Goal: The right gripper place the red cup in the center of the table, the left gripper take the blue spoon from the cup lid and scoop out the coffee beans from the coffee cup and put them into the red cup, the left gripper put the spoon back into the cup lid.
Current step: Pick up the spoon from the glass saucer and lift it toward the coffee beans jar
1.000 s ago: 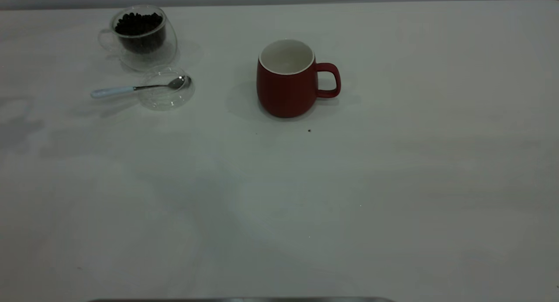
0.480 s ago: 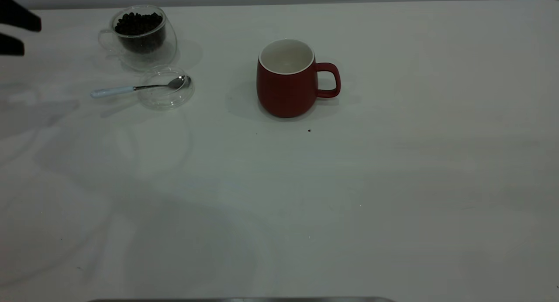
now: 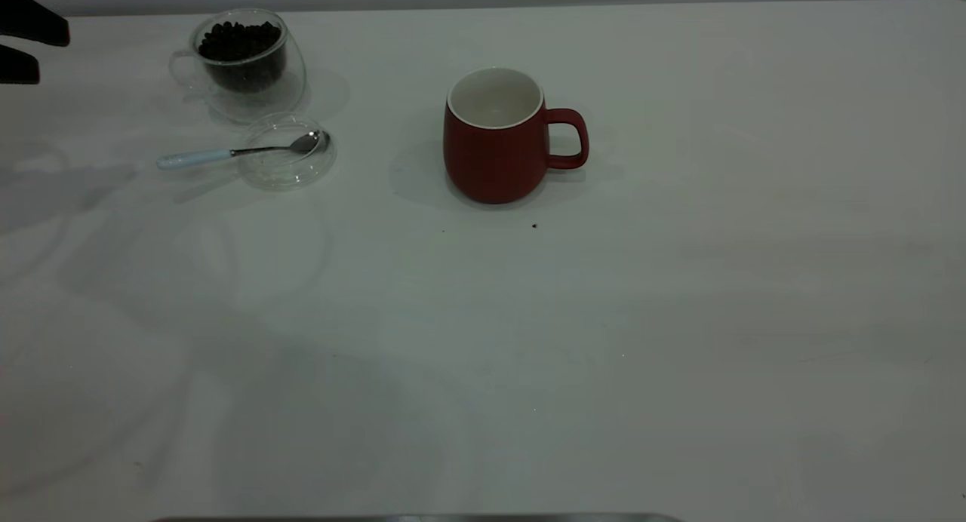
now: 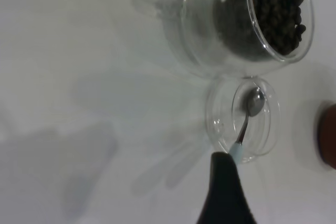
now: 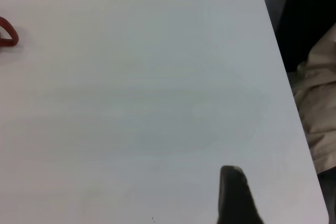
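The red cup (image 3: 494,137) stands upright near the middle of the table (image 3: 679,318), handle to the right; its inside looks empty. At the back left stands the glass coffee cup (image 3: 245,62) with dark coffee beans (image 3: 240,43) in it. Just in front lies the clear cup lid (image 3: 287,164), and the blue spoon (image 3: 226,154) rests with its bowl in the lid and its handle pointing left. My left gripper (image 3: 51,54) is open at the far left edge, apart from the spoon. In the left wrist view one finger (image 4: 226,192) reaches toward the spoon handle (image 4: 237,151). My right gripper (image 5: 235,195) hangs over bare table far right.
A dark speck (image 3: 534,225) lies in front of the red cup. The table's right edge (image 5: 283,77) runs close to my right gripper, with dark and beige cloth (image 5: 315,93) beyond it. A grey strip (image 3: 415,517) borders the near edge.
The left gripper came into view at the far left edge and has since held there, drifting slightly up. Cups, lid and spoon have not moved.
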